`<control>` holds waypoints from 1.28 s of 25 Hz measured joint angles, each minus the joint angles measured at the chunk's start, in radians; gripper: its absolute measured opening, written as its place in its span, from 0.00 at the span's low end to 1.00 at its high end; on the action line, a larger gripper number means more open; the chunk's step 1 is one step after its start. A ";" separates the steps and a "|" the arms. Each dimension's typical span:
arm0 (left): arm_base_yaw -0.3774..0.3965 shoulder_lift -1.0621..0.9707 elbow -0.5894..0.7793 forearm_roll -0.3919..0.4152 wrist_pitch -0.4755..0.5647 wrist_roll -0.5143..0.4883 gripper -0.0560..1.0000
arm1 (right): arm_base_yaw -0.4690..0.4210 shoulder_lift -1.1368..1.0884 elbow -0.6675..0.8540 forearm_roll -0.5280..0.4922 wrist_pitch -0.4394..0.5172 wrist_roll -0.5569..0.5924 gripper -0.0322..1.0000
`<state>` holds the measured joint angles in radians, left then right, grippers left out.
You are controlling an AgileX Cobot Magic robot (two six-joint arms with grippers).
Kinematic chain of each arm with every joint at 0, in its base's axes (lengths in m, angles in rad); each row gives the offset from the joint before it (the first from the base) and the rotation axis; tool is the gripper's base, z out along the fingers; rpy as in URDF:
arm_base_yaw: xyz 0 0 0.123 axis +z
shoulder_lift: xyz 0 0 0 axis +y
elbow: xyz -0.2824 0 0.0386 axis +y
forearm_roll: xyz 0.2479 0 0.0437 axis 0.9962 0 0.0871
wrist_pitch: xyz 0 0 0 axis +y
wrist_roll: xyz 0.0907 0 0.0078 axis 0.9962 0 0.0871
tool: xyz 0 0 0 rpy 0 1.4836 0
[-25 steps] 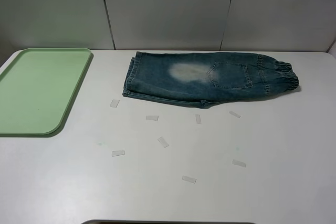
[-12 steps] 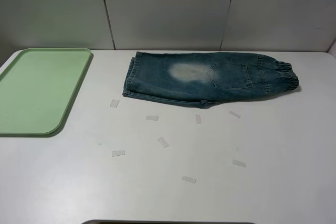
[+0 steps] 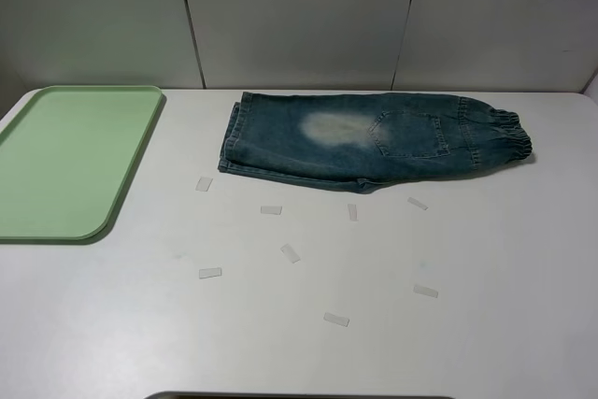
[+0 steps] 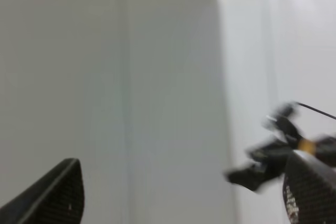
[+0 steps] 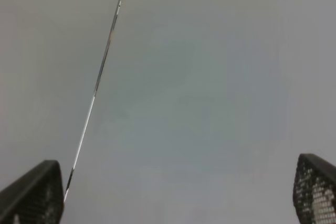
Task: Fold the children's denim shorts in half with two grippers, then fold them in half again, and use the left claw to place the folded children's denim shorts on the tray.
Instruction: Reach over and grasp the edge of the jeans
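- White table [image 3: 486, 324] fills most of the exterior high view, with a grey panelled wall [image 3: 290, 16] rising behind its far edge
- On the far half of the table, from the middle towards the right, the denim shorts [image 3: 374, 142] lie flat and stretched lengthwise
- Their elastic waistband [image 3: 509, 133] forms the right end and the leg hem [image 3: 234, 137] the left end; a pale faded patch [image 3: 329, 126] sits near the middle, just beside a back pocket [image 3: 411, 135]
- At the left edge of the table lies the green tray [image 3: 65, 161], well apart from the shorts
- Small pale tape pieces [image 3: 291, 252] are scattered over the table nearer the camera than the shorts, none touching the cloth
- In the left wrist view the left gripper [image 4: 181, 182] stands wide open: one dark meshed finger [image 4: 52, 198] shows in each lower corner, and only pale wall lies in the gap, so it grips nothing
- Beside one finger there is a dark blurred object [image 4: 273, 156] with a yellow spot, too smeared to name
- The shorts and the tray do not appear in this view
- In the right wrist view the right gripper [image 5: 176, 182] is likewise spread wide, its fingers [image 5: 315, 187] at the two lower corners with nothing held between them
- Behind it is plain grey wall crossed by one thin slanting seam [image 5: 100, 82]; the shorts do not show here either
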<state>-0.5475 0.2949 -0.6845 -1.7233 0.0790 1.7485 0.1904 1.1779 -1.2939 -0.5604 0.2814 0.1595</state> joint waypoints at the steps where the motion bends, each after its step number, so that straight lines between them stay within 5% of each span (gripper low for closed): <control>1: 0.000 0.000 0.000 0.000 0.000 0.000 0.77 | 0.000 0.000 0.000 0.000 0.000 0.000 0.67; 32: 0.000 0.008 0.070 0.008 0.043 -0.003 0.77 | 0.000 0.000 0.000 0.002 0.002 0.000 0.67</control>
<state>-0.5475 0.3027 -0.6143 -1.7152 0.1217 1.7452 0.1904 1.1779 -1.2939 -0.5587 0.2831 0.1595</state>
